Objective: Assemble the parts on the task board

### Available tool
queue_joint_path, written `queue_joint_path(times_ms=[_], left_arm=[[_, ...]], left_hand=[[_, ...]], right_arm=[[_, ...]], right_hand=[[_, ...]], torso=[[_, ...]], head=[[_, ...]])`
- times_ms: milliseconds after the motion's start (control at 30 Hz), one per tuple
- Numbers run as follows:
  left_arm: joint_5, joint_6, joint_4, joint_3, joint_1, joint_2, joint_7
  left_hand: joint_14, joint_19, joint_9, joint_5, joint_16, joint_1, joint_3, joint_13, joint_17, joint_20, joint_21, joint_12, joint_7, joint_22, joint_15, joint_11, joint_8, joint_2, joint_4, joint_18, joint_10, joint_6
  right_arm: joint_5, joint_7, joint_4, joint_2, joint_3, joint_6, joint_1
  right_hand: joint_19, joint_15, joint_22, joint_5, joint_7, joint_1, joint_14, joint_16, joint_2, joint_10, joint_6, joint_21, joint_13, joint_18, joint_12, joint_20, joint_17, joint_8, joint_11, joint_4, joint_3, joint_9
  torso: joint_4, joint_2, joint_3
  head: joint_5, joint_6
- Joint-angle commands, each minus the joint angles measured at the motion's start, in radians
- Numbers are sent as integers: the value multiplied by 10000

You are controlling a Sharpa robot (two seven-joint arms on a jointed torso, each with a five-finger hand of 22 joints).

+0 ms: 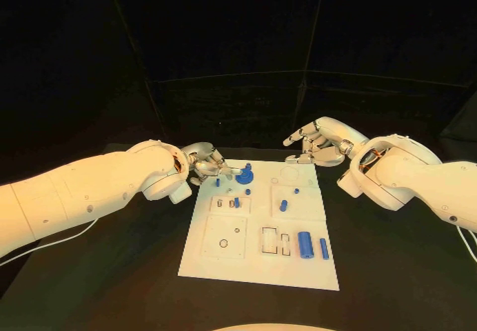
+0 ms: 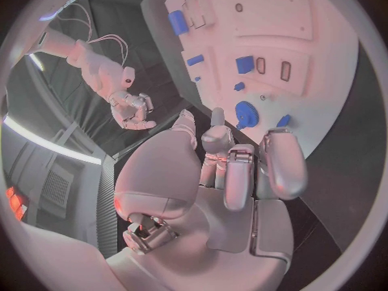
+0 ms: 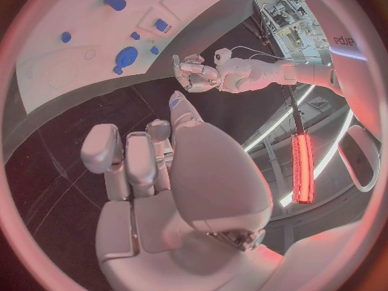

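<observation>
Black table (image 1: 398,276), one task board (image 1: 260,265), two hands

The left hand (image 1: 207,165) covers the task board (image 1: 260,269)'s corner beneath it, but its fingertips do not touch the small blue part (image 1: 218,183) just beside them. The gear-shaped part (image 1: 245,178) near that hand is plain to see. The right hand (image 1: 316,146) hides its own palm side.
</observation>
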Motion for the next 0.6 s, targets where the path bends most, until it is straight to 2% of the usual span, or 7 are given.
queue_joint_path(times_ms=[33,67,167,300,367,500,600], left_arm=[[-1862,1018,-87,-5,71,226,-1925],[-1966,1179,-158,-46,107,365,-2179],[-2096,1510,-367,-173,205,692,-2600],[-2162,1866,-631,-264,288,1066,-2954],[-2181,1979,-772,-294,326,1262,-3098],[-2230,2154,-1031,-328,378,1605,-3366],[-2275,2324,-1194,-379,398,1785,-3519]], left_hand=[[1056,101,341,10,30,-87,-246,570,2627,-20,407,544,-93,590,-96,-32,471,109,-18,-188,108,-143],[1056,142,472,30,30,-172,-357,744,2627,-25,561,703,-108,833,-92,-56,649,128,21,-226,151,-178],[1056,182,753,26,30,-322,-612,993,2627,-39,770,930,-148,1150,-115,-84,1008,176,34,-271,207,-310],[1056,198,1089,8,30,-575,-940,1171,2627,-66,910,1088,-208,1362,-159,-131,1405,223,43,-299,247,-422],[1056,199,1194,-19,30,-651,-1053,1230,2627,-83,943,1137,-236,1414,-179,-143,1518,226,49,-305,265,-465],[1056,203,1416,-38,30,-1245,-1504,1323,2627,-145,1016,1211,-282,1529,-223,-209,1743,234,75,-321,297,-559],[1056,200,1446,-40,30,-1294,-1554,1327,2627,-152,1020,1213,-288,1535,-230,-213,1771,240,76,-322,296,-577]], right_arm=[[526,19,-22,9,2,12,48],[535,-6,-40,13,2,4,56],[542,-55,-79,32,2,-11,66],[540,-115,-126,62,2,-19,72],[529,-148,-141,78,2,-19,73],[518,-203,-167,114,2,-9,75],[515,-239,-191,159,2,2,75]], right_hand=[[-80,-43,-8,27,-7,25,4,-52,63,-32,91,-50,-9,183,-32,-6,-9,49,-44,-52,-12,4],[-92,-44,-33,35,-9,29,1,-72,65,-40,92,-68,-26,187,-47,-8,-29,54,-45,-56,-13,3],[-92,-44,-33,35,-9,29,1,-72,65,-40,92,-68,-26,187,-47,-8,-29,54,-45,-56,-13,3],[-89,-46,-37,48,-10,30,0,-89,70,-44,92,-74,-41,187,-57,-10,-44,60,-46,-57,-14,2],[-89,-48,-49,72,-11,27,4,-99,73,-42,89,-86,-52,188,-61,-13,-44,67,-47,-57,-18,0],[-72,-52,-56,145,-13,27,16,-123,77,-39,78,-103,-80,187,-70,-19,-45,81,-51,-62,-27,-5],[-71,-55,-73,194,-14,32,20,-145,81,-40,71,-119,-98,188,-78,-23,-59,90,-53,-67,-29,-8]], torso=[[-28,-46,56],[-29,-42,42],[-22,-34,35],[-26,-39,28],[-29,-24,16],[-26,-15,10],[-38,-21,8]], head=[[18,-30],[32,-36],[66,-16],[86,-36],[85,-27],[83,-23],[97,-52]])
